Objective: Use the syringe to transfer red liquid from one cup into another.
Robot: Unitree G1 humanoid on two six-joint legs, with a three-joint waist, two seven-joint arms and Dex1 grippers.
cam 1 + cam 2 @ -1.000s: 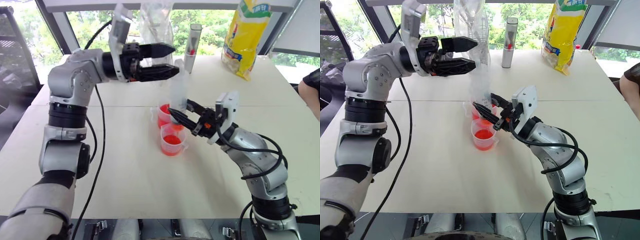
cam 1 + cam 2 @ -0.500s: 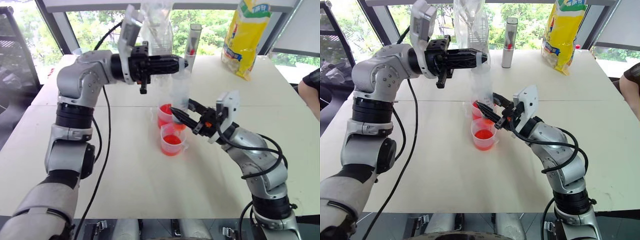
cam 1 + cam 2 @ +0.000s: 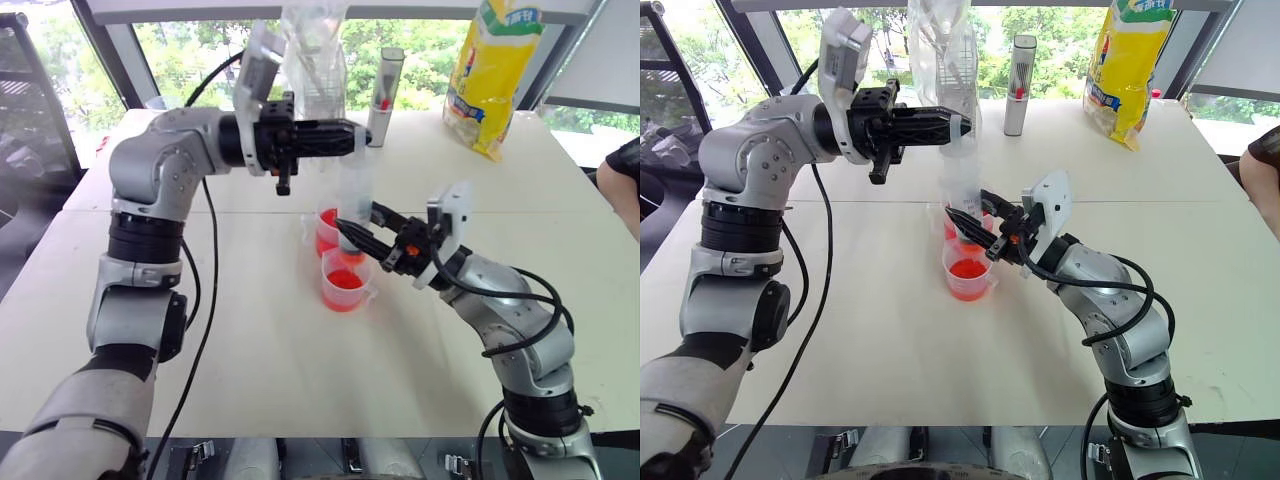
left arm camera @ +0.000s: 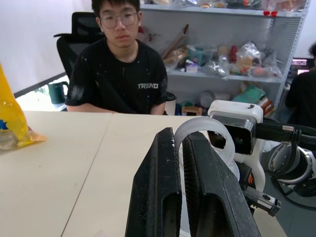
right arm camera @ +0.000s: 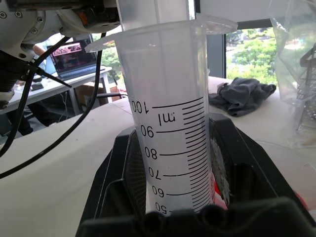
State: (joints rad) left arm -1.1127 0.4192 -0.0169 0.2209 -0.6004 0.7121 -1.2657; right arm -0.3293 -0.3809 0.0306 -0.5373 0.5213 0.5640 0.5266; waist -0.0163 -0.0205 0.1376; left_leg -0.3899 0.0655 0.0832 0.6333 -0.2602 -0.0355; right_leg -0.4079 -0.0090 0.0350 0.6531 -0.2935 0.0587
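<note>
Left eye view: large clear plastic syringe [image 3: 356, 195] stands upright, tip down over the near one of two small clear plastic beaker cups [image 3: 328, 232] holding red liquid [image 3: 343, 279]; the far cup touches it. Right gripper [image 3: 351, 229] is clamped on the lower barrel. Left gripper [image 3: 352, 138], jaws pressed together on the plunger's ring top, reaches in level from the left. Judgement: pushing liquid out is the step in hand. Push the plunger straight down along the barrel, slowly, right arm steady, tip over the near cup; any tilt risks tipping a cup.
</note>
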